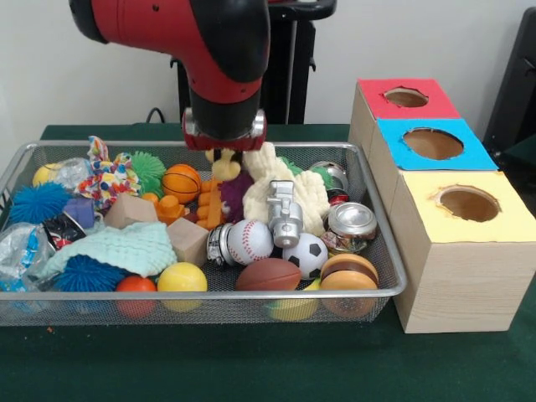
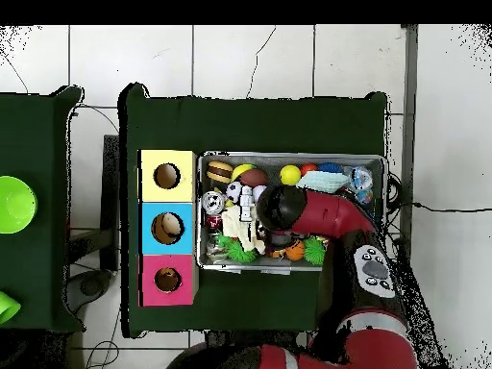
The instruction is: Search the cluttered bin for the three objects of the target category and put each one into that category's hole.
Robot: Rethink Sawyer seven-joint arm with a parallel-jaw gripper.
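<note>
Your end effector (image 1: 224, 151) hung low over the far middle of the cluttered bin (image 1: 209, 295), and the red arm (image 1: 201, 50) hid most of it. You could not tell from either view whether it was open, closed or gripping anything. A small pale yellow toy (image 1: 223, 164) sat right under it, touching or nearly touching; which one was unclear. Just below that lay a purple toy (image 1: 236, 197), and beside it, toward the boxes, a cream lumpy toy (image 1: 289, 188). On the other side, an orange toy (image 1: 209, 203) stood next to a small basketball (image 1: 181, 182). Nearer the camera than the end effector were a grey toy robot (image 1: 285, 214), a baseball (image 1: 249, 240), a soccer ball (image 1: 306, 254) and a football (image 1: 268, 275). Well off to the side stood the wooden box (image 1: 456, 276) with its red hole (image 1: 406, 97), blue hole (image 1: 433, 143) and yellow hole (image 1: 468, 203). The bin rested on the green desk (image 1: 251, 368).
</note>
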